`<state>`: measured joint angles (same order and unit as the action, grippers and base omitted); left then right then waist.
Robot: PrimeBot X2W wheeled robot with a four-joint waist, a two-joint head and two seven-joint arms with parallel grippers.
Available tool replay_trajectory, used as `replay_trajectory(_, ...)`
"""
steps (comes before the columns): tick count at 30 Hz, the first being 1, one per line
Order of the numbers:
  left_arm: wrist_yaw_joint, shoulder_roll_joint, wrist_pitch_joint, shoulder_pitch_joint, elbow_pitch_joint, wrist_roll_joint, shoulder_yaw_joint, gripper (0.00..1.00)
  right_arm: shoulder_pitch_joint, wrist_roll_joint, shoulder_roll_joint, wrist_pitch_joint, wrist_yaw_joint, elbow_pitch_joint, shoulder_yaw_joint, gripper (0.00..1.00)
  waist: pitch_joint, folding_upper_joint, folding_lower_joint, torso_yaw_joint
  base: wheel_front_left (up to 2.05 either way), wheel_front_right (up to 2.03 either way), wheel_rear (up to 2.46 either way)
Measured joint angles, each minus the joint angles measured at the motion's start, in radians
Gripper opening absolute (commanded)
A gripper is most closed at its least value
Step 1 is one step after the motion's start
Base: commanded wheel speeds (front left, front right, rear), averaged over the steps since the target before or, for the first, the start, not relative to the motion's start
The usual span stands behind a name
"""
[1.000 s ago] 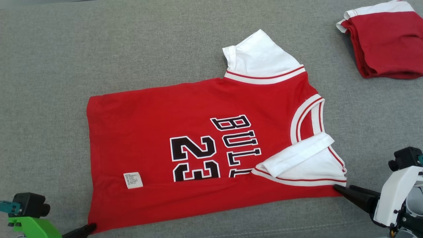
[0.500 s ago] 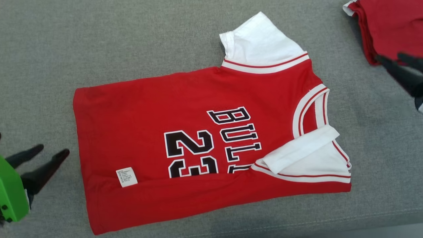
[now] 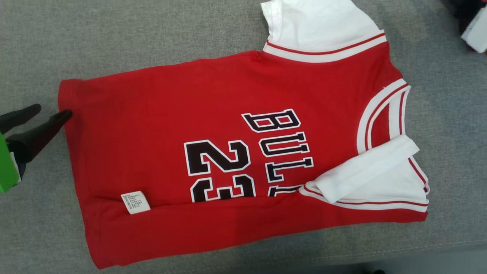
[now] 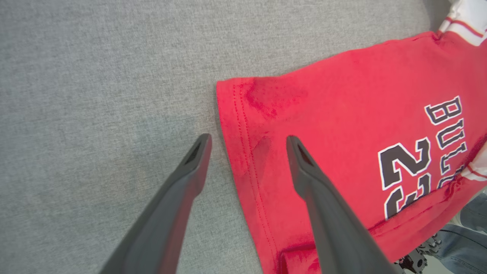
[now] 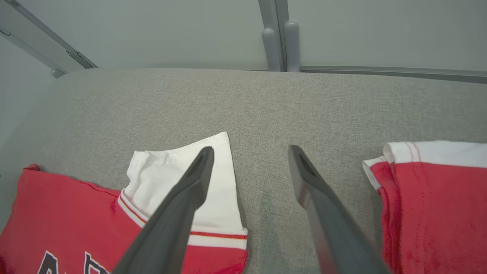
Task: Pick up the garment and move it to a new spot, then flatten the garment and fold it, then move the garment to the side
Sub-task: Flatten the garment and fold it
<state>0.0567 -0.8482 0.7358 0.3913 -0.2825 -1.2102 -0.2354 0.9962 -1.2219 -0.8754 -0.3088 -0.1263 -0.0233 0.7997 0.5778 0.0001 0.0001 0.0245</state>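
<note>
so the red bulls 23 jersey [image 3: 198,106] is lying flat, print up, on the grey fabric surface [image 3: 114,34]. the jersey's long side nearest the robot looks already turned in: the care label [image 3: 135,202] is showing, the bottom of the numbers is covered, and that side's white sleeve [image 3: 365,171] is tucked over the chest. the other white sleeve [image 3: 315,23] sticks out past the jersey's far edge, so my guess is the far side gets folded next.

the left end effector [image 3: 54,110] has its fingers spread wide with nothing in them. it's right at the jersey's hem [image 4: 243,160] near the far corner, one finger over red cloth and the other over bare surface. the right end effector [image 5: 250,148] is wide apart and empty too, hanging over that far sleeve. the left one sits low, the right one a bit higher.

if i were running it, i'd pinch both layers at the hem corner and at the sleeve seam, not just the top one. then lift both ends evenly and carry them toward the folded side so the crease runs straight along the jersey. uneven lifting will probably twist it or drag the finished fold open. also watch the other folded red-and-white garment [image 5: 437,198] just past the jersey's collar end.
</note>
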Motion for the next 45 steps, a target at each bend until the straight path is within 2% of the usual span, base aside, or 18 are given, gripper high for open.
replay_trajectory(4, 0.007, 0.035, 0.013, 0.031, 0.072, 0.01, -0.031, 1.0, 0.023, 0.038, 0.1, -0.036, 0.0, 0.05, 0.051, 1.0, 0.036, 0.0, 0.0002, 0.002, 0.0, 0.0, 0.0)
replay_trajectory(7, 0.014, 0.043, 0.021, 0.054, 0.115, 0.041, -0.041, 1.0, 0.034, 0.055, 0.14, -0.053, 0.0, 0.083, 0.064, 1.0, 0.047, 0.0, 0.0002, -0.005, 0.0, 0.0, 0.0)
replay_trajectory(11, 0.014, 0.056, 0.02, 0.095, 0.163, 0.052, -0.05, 1.0, 0.062, 0.072, 0.168, -0.067, 0.0, 0.129, 0.074, 1.0, 0.049, 0.0, 0.0002, -0.018, 0.0, 0.0, 0.0)
replay_trajectory(18, 0.014, 0.127, 0.022, 0.167, 0.205, 0.042, -0.068, 1.0, 0.068, 0.09, 0.209, -0.09, 0.0, 0.206, 0.076, 1.0, 0.043, 0.0, 0.0001, -0.028, 0.0, 0.0, 0.0)
replay_trajectory(28, 0.01, 0.131, 0.061, 0.209, 0.258, 0.049, -0.112, 1.0, 0.083, 0.107, 0.257, -0.099, 0.0, 0.26, 0.079, 1.0, 0.038, -0.0001, 0.0, -0.031, 0.0, 0.0, 0.0)
replay_trajectory(29, 0.009, 0.131, 0.061, 0.212, 0.264, 0.053, -0.115, 0.97, 0.083, 0.108, 0.259, -0.099, 0.0, 0.264, 0.079, 1.0, 0.037, 0.0, 0.0, -0.031, 0.0, 0.0, 0.0)
replay_trajectory(30, 0.008, 0.131, 0.061, 0.216, 0.269, 0.053, -0.117, 0.87, 0.083, 0.109, 0.262, -0.099, 0.0, 0.269, 0.079, 1.0, 0.037, 0.0, 0.0, -0.03, 0.0, 0.0, 0.0)
replay_trajectory(31, 0.004, 0.133, 0.061, 0.222, 0.273, 0.053, -0.118, 0.55, 0.083, 0.112, 0.265, -0.099, 0.0, 0.273, 0.079, 1.0, 0.036, 0.0, 0.0, -0.029, 0.0, 0.0, 0.0)
replay_trajectory(33, -0.001, 0.143, 0.059, 0.23, 0.28, 0.053, -0.118, 0.21, 0.083, 0.116, 0.273, -0.1, 0.0, 0.281, 0.079, 1.0, 0.036, 0.0, 0.0, -0.028, 0.0, 0.0, 0.0)
replay_trajectory(34, -0.004, 0.148, 0.058, 0.234, 0.283, 0.053, -0.121, 0.0, 0.083, 0.117, 0.277, -0.1, 0.0, 0.284, 0.079, 1.0, 0.035, 0.0, 0.0, -0.027, 0.0, 0.0, 0.0)
replay_trajectory(45, -0.048, 0.224, 0.05, 0.266, 0.31, 0.052, -0.162, 0.0, 0.111, 0.15, 0.299, -0.095, 0.0, 0.342, 0.065, 1.0, 0.032, -0.0001, -0.0001, 0.012, 0.0, 0.0, 0.0)
